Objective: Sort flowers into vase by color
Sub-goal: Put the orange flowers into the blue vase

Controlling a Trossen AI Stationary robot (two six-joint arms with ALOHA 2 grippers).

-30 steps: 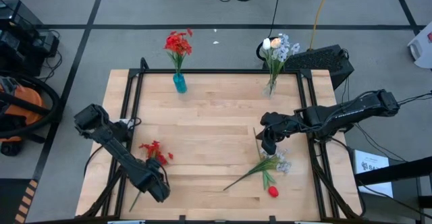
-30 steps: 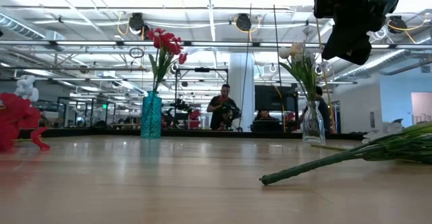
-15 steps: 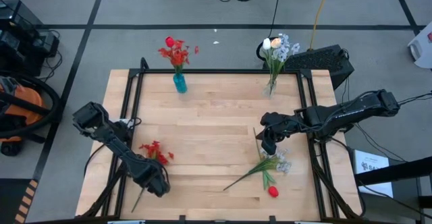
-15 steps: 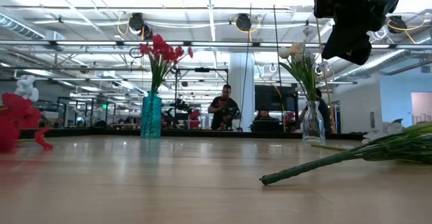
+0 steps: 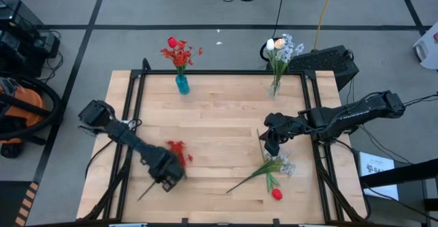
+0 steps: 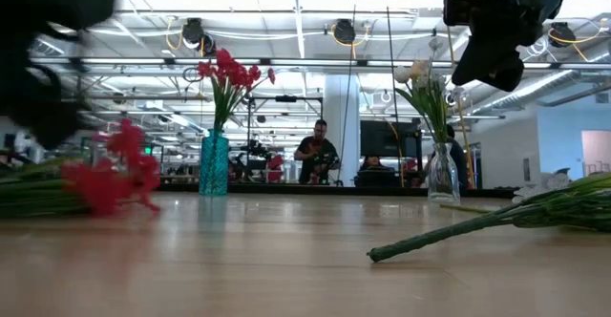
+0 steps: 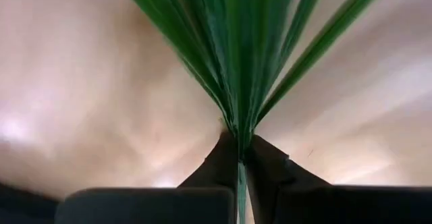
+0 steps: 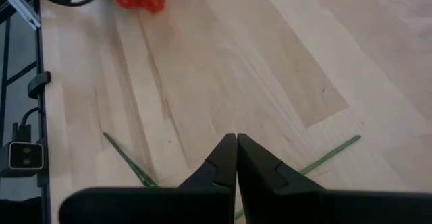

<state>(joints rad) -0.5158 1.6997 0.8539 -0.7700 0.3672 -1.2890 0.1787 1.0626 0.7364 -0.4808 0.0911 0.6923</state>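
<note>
Clamped between the left gripper's [image 7: 239, 158] shut fingers, the green-stemmed red clustered bloom [image 5: 179, 149] is now held low at the table's left side, while the closed, empty right gripper [image 8: 235, 150] is held unmoved above the pale sprays [image 5: 280, 164].

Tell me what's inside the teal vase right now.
The teal vase holds red flowers on green stems, standing upright. How many stems, and the vase's inside, cannot be told. The left gripper holds another red flower.

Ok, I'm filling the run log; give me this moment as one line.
left pincer: shut on red flower, low at table | right pincer: shut, empty, above loose flowers | teal vase: red blooms
</note>
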